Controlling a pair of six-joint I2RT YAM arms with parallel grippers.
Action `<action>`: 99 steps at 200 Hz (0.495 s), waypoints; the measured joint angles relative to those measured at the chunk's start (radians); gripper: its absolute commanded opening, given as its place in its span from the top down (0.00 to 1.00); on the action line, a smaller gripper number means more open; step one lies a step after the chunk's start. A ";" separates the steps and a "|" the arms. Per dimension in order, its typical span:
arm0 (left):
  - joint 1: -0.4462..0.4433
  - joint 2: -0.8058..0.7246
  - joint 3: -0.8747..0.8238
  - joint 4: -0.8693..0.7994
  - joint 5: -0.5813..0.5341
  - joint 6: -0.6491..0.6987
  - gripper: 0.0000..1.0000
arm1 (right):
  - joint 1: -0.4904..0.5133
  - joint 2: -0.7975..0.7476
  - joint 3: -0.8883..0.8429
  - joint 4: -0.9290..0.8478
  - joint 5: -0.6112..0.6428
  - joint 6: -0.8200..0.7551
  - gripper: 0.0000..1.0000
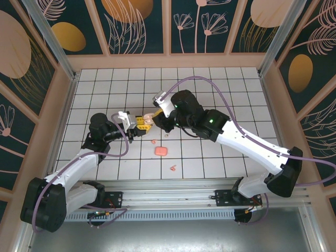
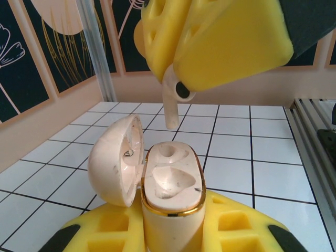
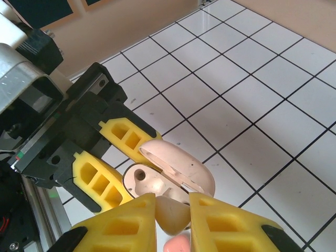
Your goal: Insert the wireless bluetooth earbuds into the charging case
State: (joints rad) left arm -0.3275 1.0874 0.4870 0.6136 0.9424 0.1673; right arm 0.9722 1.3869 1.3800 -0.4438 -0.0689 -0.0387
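**newb:** Top view first. Where's everything?

**yam_fan:** Centre of the frame. The left gripper (image 1: 140, 124) and right gripper (image 1: 156, 119) meet nose to nose there. Lower down on the tiles sit a shut pink case (image 1: 160, 151), a pink earbud (image 1: 153, 140) just up-left of it, and a second pink earbud (image 1: 172, 168) below-right.

**newb:** And the left wrist cam?

**yam_fan:** Bottom centre: the left fingers are clamped on the cream charging case (image 2: 170, 189), upright with its lid (image 2: 113, 160) flipped open to the left. At top centre the right pads pinch a cream earbud (image 2: 174, 100) by its head. Its stem hangs straight down above the round socket and isn't touching it.

**newb:** How's it gonna handle?

**yam_fan:** My guess is featherlight, hard and glossy, so it's slippery and easy to twist in the pinch. Holding the head looks right, since the stem has to stay free. It probably needs lining up, not force.

**newb:** Right wrist cam?

**yam_fan:** Same grip from behind. The bud is squeezed between the two yellow fingers at bottom centre, with the open case just above them.

**newb:** Any branding?

**yam_fan:** There's a tiny dark mark inside the lid, too small to read. Nothing else is legible.
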 measured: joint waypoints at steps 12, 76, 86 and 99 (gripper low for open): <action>0.000 0.000 0.000 0.003 0.000 -0.004 0.84 | 0.000 0.004 0.000 0.000 0.000 0.000 0.81; 0.000 0.000 0.001 0.023 0.003 -0.039 0.84 | 0.000 0.016 0.000 0.002 0.002 0.000 0.81; 0.000 0.000 0.002 0.027 0.004 -0.044 0.84 | 0.000 0.017 0.000 0.003 0.005 0.000 0.81; 0.000 0.000 0.002 0.034 0.004 -0.052 0.84 | 0.000 0.017 0.000 0.003 0.013 -0.002 0.81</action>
State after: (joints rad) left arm -0.3275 1.0874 0.4885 0.6476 0.9463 0.1150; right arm 0.9722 1.4040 1.3796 -0.4404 -0.0559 -0.0406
